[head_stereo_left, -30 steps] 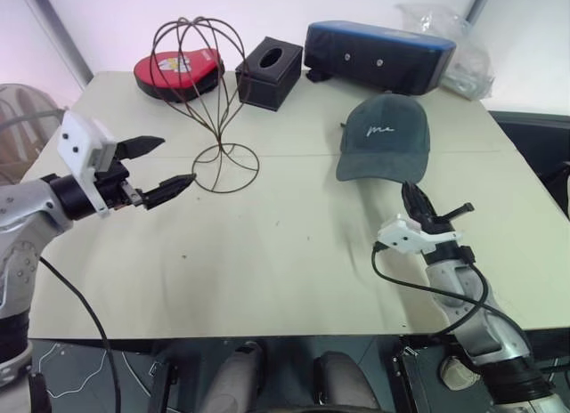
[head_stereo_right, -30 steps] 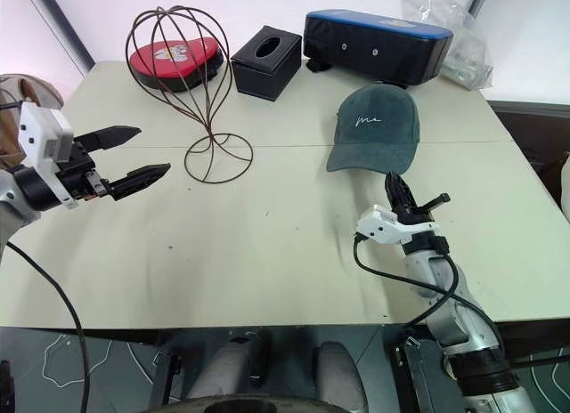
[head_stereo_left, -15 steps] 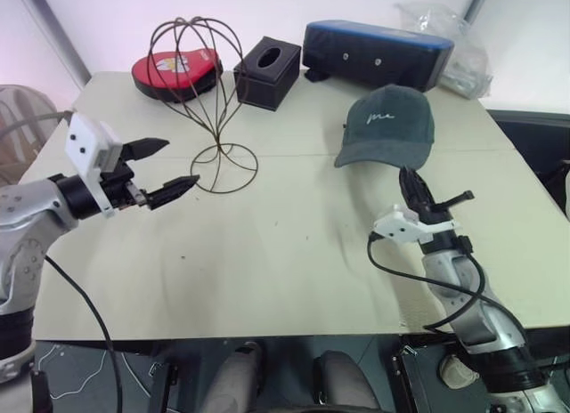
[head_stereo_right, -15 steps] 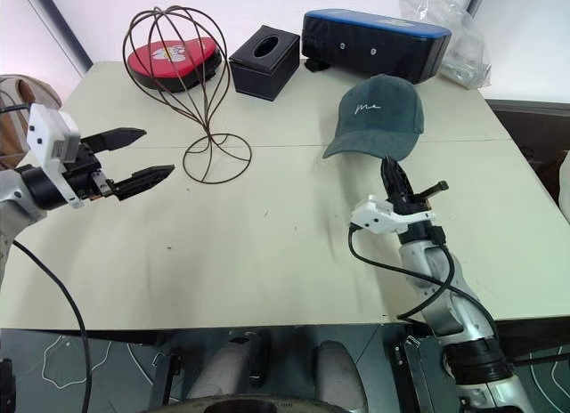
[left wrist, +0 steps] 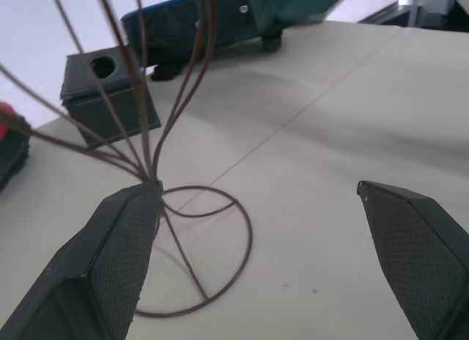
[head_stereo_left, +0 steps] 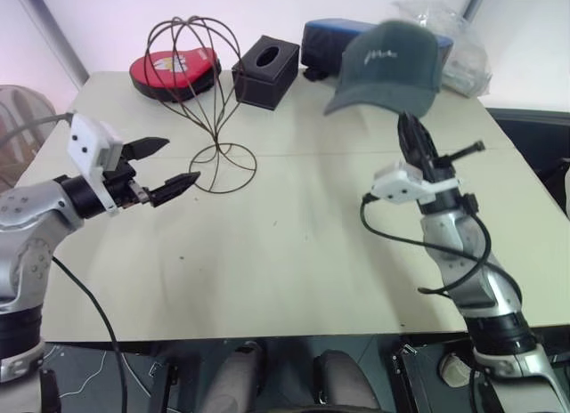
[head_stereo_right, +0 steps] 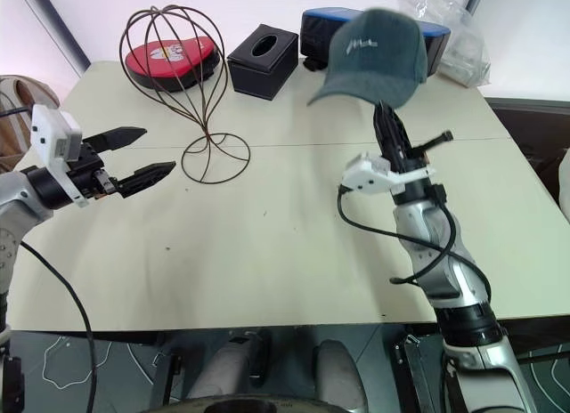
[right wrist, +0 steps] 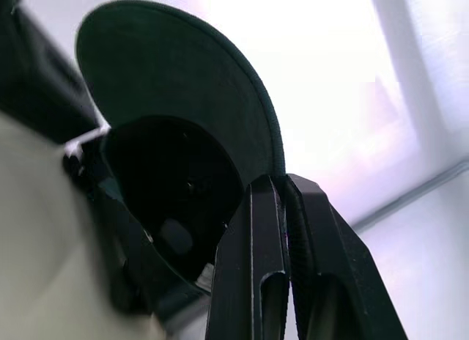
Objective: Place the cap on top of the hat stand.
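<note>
The table (head_stereo_left: 294,253) carries everything but the cap. Taking the hat stand (head_stereo_left: 198,61) as the landmark, the long blue-topped case (head_stereo_left: 321,41) lies well off to its right at the back edge, the black tissue box (head_stereo_left: 267,72) stands just right of its dome, and the red-and-black pad (head_stereo_left: 176,72) lies behind it.

The cap (head_stereo_left: 387,61) is in the air, well to the right of the stand and about level with its dome, brim toward the robot and tipped down. The right gripper (head_stereo_left: 408,126) is pinched tight on the cap's brim edge from below, its fingers (right wrist: 253,230) pressed together on the fabric.

The left gripper (head_stereo_left: 169,166) waits just left of the stand's stem, jaws spread wide and empty, its fingertips (left wrist: 139,208) higher than the round wire base.

The coming move probably turns on this: the dome lies to the left of the right hand, so the cap should travel leftward, hollow side down.
</note>
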